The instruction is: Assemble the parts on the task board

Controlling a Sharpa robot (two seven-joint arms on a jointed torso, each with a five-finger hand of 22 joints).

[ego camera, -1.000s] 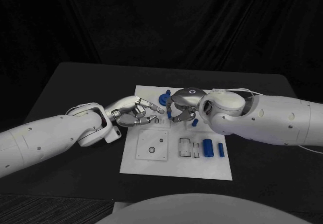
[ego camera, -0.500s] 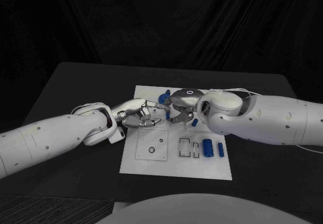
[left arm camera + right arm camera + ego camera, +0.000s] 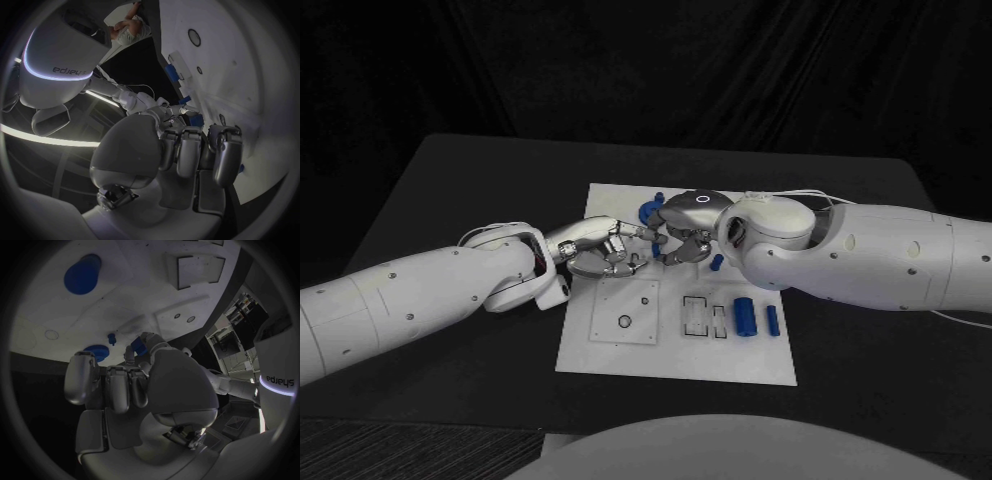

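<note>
The black table (image 3: pixel 459 190) carries the white task board (image 3: pixel 682 355) at its middle, long side running toward the robot so both arms can reach it.

The right arm (image 3: pixel 877 255) enters from 3 o'clock and the left arm (image 3: pixel 401 300) from about 8 o'clock. Both converge on the board's upper centre, probably because one part needs two hands there.

The right hand (image 3: pixel 687 235) hangs over the board with its fingers curled downward. A short blue piece (image 3: pixel 659 244) shows just beside those fingers, and in the right wrist view a blue bit (image 3: pixel 137 346) sits at the tips of the fingers. It looks pinched there, though the view is too crowded to be sure, so I cannot tell the grip.

The left hand (image 3: pixel 603 250) lies close at 9 o'clock of the right hand, with fingers bent in toward it, seemingly to steady or receive the piece. Whether it holds anything I cannot tell.

The remaining parts sit apart from the work. A blue round part (image 3: pixel 651 211) stands at the board's 12 o'clock edge. A thick blue cylinder (image 3: pixel 746 315) and a thin blue pin (image 3: pixel 772 319) lie side by side at 4 o'clock, beside rectangular slots (image 3: pixel 705 315). A small blue peg (image 3: pixel 718 264) sits under the right wrist. A raised square plate (image 3: pixel 626 311) with a hole lies at 7 o'clock.
</note>
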